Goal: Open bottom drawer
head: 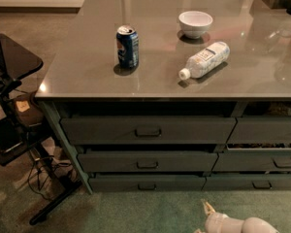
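Bottom drawer (116, 182): lowest front of the left stack, looks fully shut
Pull (146, 186): untouched
Gripper (207, 209): low over the green floor (136, 212), right of the pull and apart from it; spread open
Left to do: likely everything, reach, grip, draw out
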Robot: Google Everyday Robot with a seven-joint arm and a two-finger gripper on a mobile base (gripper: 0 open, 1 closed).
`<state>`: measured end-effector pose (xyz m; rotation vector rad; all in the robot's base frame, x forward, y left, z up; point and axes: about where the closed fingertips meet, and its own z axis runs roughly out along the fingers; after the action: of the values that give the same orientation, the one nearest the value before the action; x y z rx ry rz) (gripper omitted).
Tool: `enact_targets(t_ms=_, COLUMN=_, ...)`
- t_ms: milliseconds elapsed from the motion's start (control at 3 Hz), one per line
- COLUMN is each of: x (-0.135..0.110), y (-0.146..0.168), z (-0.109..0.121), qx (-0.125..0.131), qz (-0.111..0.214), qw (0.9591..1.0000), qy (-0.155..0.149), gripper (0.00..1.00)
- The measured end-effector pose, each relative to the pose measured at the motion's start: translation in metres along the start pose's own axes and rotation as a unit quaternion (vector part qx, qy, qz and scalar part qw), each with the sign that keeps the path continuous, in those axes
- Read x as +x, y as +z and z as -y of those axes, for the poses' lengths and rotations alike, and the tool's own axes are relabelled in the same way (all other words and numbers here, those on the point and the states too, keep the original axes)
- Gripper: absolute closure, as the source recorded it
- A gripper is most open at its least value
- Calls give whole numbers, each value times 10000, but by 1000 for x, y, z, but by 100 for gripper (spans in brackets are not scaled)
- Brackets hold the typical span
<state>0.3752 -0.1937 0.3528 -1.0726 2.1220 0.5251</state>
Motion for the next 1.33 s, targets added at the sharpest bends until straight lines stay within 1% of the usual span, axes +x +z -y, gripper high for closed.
enact_targets(t_ms=333, x=5, y=31, z=6, qx=39, qz=191, qw=9998, qy=24, gripper=0)
enact_targets(t_ms=667, x=2, y=43, z=14, qx=122, qz=421, qw=9990, qy=23, gripper=0)
enact_targets(t_ms=1000, x=-38, y=53, z=21, qx=130, qz=766, qw=9966, qy=-272, gripper=0)
enact_targets(t_ms=1333, x=-43, y=54, z=21, qx=129, qz=799, qw=9963, qy=-293, gripper=0)
